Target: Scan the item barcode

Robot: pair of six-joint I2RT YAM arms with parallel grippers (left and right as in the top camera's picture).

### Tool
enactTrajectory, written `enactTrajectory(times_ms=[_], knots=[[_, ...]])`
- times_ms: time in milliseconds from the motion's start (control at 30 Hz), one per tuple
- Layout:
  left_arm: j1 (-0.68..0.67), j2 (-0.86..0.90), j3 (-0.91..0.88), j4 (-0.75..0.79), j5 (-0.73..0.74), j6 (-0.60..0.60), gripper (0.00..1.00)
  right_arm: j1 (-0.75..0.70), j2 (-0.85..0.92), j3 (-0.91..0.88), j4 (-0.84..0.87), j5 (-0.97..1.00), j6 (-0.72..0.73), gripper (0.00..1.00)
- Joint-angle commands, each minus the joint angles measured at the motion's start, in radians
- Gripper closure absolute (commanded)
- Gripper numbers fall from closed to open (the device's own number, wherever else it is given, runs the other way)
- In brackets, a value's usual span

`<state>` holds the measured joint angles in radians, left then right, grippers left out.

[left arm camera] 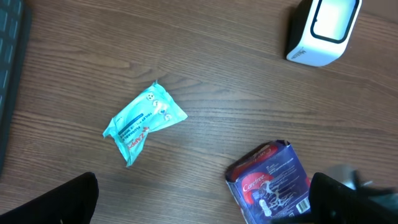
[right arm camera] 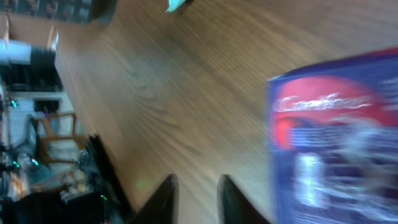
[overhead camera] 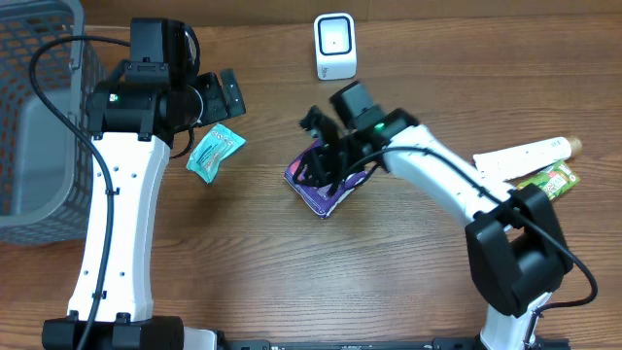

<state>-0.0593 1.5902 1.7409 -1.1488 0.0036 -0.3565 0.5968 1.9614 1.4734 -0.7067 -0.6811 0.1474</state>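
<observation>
Purple package lay mid-counter, short of the white scanner. Right gripper sat over it, jaws pinched narrow with only bare wood between them (wrist view blurred). Left gripper hung by the teal packet, jaws wide, empty. Grey basket at far left.

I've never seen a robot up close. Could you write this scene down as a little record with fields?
Scanner: white, standing at the far side
Purple packet: lying in the middle, under the right gripper
Right gripper: fingers close together, nothing seen between them
Teal packet: lying near the left gripper
Left gripper: open, empty
Basket: grey, at the left
White tube, green packet: at the right
</observation>
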Motion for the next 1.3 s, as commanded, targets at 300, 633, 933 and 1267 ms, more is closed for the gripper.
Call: enactTrajectory(times_ms=[300,633,933,1267], knots=[[0.0,0.007,0.01,0.0,0.004,0.02,0.0,0.193,0.051,-0.068,-0.042,0.482,0.586,0.96],[0.0,0.007,0.01,0.0,0.004,0.02,0.0,0.085,0.051,-0.068,-0.149,0.573,0.593,0.96],[0.0,0.007,0.01,0.0,0.004,0.02,0.0,-0.144,0.051,-0.068,-0.054,0.676,0.525,0.96],[0.0,0.007,0.01,0.0,0.004,0.02,0.0,-0.263,0.052,-0.072,0.272,0.446,0.447,0.56]])
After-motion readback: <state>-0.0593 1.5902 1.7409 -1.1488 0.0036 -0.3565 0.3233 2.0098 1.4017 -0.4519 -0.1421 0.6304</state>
